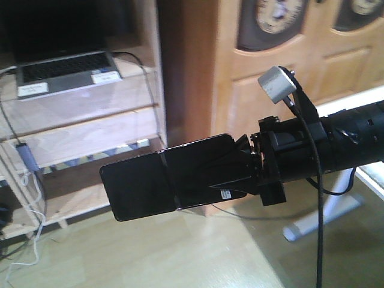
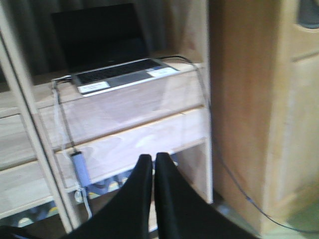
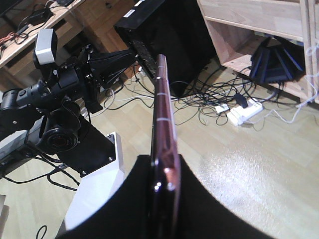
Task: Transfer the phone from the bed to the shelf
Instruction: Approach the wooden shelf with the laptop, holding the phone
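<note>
The right gripper (image 1: pixel 201 177) pinches the smartphone (image 1: pixel 135 183) by one end, in the air in front of the shelf (image 1: pixel 90 135); the left gripper (image 2: pixel 152 167) is pressed together, empty; best advance slowly, lay the smartphone level on a bare board below the laptop (image 1: pixel 66 71), then release.

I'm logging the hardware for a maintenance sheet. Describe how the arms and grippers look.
The right arm is a thick matte-black tube carrying a silver-grey camera box on a black bracket, with a thin black cable hanging down. The right gripper and left gripper have smooth black fingers tapering from broad bases.
</note>
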You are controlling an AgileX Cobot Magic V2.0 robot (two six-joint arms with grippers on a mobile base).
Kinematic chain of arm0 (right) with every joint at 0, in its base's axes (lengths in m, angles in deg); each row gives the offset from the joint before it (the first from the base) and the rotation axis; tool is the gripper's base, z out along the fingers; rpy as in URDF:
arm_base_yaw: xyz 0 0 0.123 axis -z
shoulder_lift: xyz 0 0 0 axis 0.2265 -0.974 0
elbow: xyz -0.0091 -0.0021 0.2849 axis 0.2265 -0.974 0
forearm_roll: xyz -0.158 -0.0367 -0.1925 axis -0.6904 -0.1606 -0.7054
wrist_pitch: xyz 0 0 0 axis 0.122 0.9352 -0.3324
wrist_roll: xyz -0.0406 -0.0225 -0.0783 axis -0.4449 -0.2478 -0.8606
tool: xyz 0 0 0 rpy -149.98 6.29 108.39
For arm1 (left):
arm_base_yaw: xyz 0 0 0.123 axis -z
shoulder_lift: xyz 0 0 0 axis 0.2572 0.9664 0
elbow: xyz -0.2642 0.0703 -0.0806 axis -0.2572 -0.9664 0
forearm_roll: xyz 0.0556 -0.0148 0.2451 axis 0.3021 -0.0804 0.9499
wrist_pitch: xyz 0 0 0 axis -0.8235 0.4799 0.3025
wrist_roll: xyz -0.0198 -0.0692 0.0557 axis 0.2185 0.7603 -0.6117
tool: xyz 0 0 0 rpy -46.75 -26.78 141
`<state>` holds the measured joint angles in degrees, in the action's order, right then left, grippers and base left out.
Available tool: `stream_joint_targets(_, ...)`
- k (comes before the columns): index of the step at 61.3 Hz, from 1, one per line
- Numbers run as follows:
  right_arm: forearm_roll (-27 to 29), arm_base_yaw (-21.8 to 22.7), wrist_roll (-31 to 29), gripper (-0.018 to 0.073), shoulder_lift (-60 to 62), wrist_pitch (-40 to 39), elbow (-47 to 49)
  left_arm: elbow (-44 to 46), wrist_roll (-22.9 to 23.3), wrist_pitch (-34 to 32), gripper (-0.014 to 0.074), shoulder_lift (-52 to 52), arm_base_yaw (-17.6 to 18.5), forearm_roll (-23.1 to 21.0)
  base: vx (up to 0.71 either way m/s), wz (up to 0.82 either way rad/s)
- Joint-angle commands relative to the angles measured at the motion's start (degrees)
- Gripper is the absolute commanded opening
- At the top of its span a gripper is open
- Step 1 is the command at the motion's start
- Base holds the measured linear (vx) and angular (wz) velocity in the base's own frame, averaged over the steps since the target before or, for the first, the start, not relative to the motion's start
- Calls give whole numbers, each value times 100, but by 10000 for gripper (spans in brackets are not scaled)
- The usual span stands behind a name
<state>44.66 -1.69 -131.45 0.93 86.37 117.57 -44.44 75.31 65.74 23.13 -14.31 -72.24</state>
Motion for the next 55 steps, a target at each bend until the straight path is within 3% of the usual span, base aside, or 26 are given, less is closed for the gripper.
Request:
stream_joint_targets(1,502,-6,-17,-1,197,498,144,146,22,-411,1,-23,12,-25,40,40)
stream_joint_targets(35,502,-6,-17,-1,197,498,144,146,22,-411,1,-23,12,-25,36,46)
stream_joint_targets(55,502,-6,-17,-1,197,498,144,146,22,-411,1,-23,12,-25,33,19)
